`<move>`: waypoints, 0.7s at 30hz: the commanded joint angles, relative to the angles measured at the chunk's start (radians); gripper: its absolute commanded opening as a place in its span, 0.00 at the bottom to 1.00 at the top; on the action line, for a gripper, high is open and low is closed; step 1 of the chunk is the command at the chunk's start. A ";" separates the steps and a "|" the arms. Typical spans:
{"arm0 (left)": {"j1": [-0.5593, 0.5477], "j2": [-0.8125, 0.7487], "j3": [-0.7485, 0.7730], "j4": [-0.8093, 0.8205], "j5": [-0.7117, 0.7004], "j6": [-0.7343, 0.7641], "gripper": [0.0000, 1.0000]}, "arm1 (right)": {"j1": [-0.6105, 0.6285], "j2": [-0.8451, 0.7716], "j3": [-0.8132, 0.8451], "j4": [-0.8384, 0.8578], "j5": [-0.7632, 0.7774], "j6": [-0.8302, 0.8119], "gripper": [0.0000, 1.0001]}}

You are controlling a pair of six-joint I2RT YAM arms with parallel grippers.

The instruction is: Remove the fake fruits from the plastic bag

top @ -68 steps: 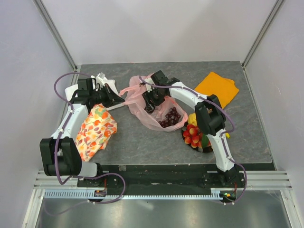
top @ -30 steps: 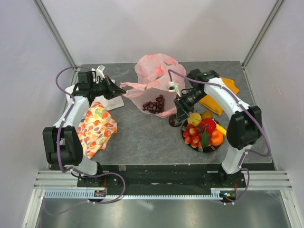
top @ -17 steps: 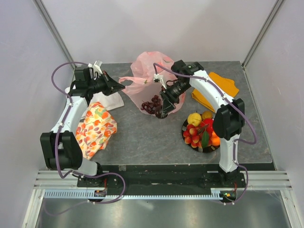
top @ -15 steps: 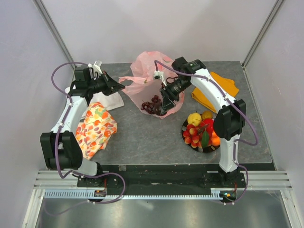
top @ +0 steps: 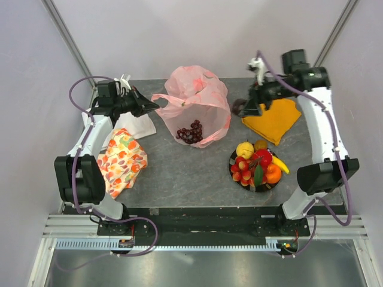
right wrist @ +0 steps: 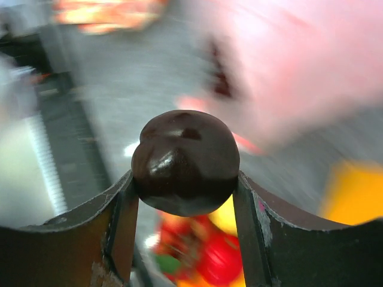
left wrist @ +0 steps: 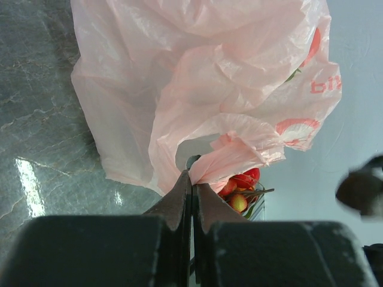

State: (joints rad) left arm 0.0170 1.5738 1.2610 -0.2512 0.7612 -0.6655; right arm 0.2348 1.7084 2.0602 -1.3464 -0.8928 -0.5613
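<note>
The pink plastic bag [top: 200, 98] stands at the table's back middle, with the dark purple grape bunch [top: 191, 132] inside it. My left gripper [top: 153, 106] is shut on the bag's left handle [left wrist: 230, 156]; the bag [left wrist: 197, 78] fills the left wrist view. My right gripper [top: 242, 109] is raised right of the bag, near the orange cloth's edge, shut on a dark brown round fruit [right wrist: 185, 160] that also shows in the top view [top: 237, 109]. A dark bowl [top: 261, 186] holds the yellow apple [top: 244, 149], red berry cluster [top: 242, 170], orange [top: 273, 173] and banana [top: 280, 164].
An orange cloth [top: 276, 119] lies at the back right under the right arm. A floral orange-patterned cloth [top: 119, 161] and a white cloth [top: 135, 125] lie at the left. The right wrist view is motion-blurred.
My right gripper has left the bag near the grapes and swung up and to the back right with the dark brown fruit. My left gripper has kept its hold on the handle.
</note>
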 commanded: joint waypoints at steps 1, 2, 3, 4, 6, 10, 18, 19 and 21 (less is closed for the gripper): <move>-0.005 0.002 0.043 0.047 0.000 -0.028 0.02 | -0.309 -0.071 -0.135 -0.114 0.186 -0.228 0.47; -0.006 0.003 0.038 0.050 0.001 -0.029 0.02 | -0.419 -0.107 -0.232 -0.115 0.199 -0.254 0.47; -0.006 0.003 0.035 0.053 0.000 -0.029 0.02 | -0.466 -0.125 -0.280 -0.115 0.215 -0.279 0.47; -0.037 0.003 0.035 0.052 0.003 -0.029 0.02 | -0.507 -0.144 -0.326 -0.114 0.244 -0.351 0.47; -0.045 0.005 0.032 0.050 0.004 -0.028 0.02 | -0.586 -0.210 -0.463 -0.115 0.290 -0.444 0.46; -0.055 0.009 0.034 0.046 0.001 -0.017 0.02 | -0.600 -0.317 -0.685 -0.114 0.387 -0.627 0.47; -0.068 -0.017 0.025 0.015 -0.023 0.037 0.01 | -0.583 -0.403 -0.890 -0.115 0.459 -0.791 0.50; -0.068 -0.018 0.021 0.013 -0.025 0.043 0.02 | -0.568 -0.405 -0.911 -0.115 0.459 -0.799 0.50; -0.068 -0.024 0.015 0.007 -0.030 0.055 0.02 | -0.534 -0.412 -0.931 -0.115 0.466 -0.825 0.51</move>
State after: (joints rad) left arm -0.0483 1.5776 1.2655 -0.2386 0.7502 -0.6601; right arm -0.3466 1.3136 1.1721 -1.3499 -0.4450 -1.2621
